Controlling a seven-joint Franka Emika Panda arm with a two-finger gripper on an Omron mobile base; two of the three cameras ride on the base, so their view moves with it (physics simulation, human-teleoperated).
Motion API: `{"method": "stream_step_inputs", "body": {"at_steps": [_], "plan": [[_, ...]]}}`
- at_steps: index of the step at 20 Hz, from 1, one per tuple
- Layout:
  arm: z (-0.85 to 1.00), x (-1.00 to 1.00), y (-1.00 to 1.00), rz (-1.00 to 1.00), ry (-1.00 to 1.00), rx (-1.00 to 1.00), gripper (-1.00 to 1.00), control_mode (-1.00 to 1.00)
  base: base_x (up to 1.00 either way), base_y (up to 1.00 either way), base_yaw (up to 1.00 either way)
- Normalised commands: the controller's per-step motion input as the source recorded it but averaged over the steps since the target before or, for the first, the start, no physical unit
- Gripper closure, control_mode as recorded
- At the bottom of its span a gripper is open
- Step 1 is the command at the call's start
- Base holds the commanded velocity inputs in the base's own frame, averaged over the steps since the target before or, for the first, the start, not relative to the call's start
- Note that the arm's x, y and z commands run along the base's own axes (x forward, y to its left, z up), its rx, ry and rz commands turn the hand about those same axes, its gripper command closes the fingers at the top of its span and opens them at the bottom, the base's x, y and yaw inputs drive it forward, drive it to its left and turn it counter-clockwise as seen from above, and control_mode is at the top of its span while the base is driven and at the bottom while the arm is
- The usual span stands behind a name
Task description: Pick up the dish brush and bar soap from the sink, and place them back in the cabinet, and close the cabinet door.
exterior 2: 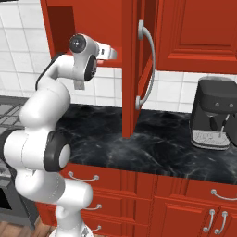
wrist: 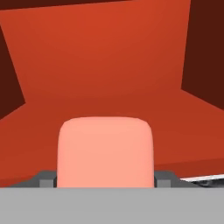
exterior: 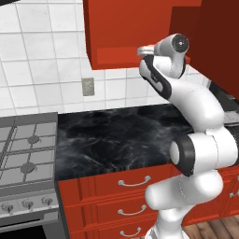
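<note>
The salmon-pink bar soap (wrist: 105, 146) stands between my two dark fingertips, and my gripper (wrist: 105, 180) is shut on its sides. Behind the soap spreads the red inside of the cabinet (wrist: 109, 57), floor and back wall. From the base views, the arm reaches up and its hand (exterior: 145, 49) is at the open front of the cabinet (exterior: 121, 32). The cabinet door (exterior 2: 132, 69) stands swung open, edge-on, with its long silver handle (exterior 2: 149, 65) facing right, just right of the hand (exterior 2: 107, 52). The dish brush and the sink are out of view.
A black marble counter (exterior: 112, 135) runs below the cabinet, over red drawers with silver pulls (exterior: 134, 182). A grey stove (exterior: 25, 154) sits at the left. A dark coffee machine (exterior 2: 213, 113) stands on the counter to the right, under another red wall cabinet (exterior 2: 199, 32).
</note>
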Motion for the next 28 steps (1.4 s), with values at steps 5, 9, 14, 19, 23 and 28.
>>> {"method": "stream_step_inputs", "body": {"at_steps": [5,9,14,19,23,28], "plan": [[-0.04,0.33,0.00,0.00,0.00,0.00,1.00,-1.00,0.00,0.00,0.00],[-0.03,0.38,0.00,0.00,0.00,0.00,1.00,-1.00,0.00,0.00,0.00],[-0.04,0.40,0.00,0.00,0.00,0.00,1.00,-1.00,0.00,0.00,0.00],[-0.11,0.37,0.00,0.00,0.00,0.00,1.00,-1.00,0.00,0.00,0.00],[-0.15,0.33,0.00,0.00,0.00,0.00,1.00,-1.00,0.00,0.00,0.00],[-0.06,0.34,0.00,0.00,0.00,0.00,1.00,-1.00,0.00,0.00,0.00]]}}
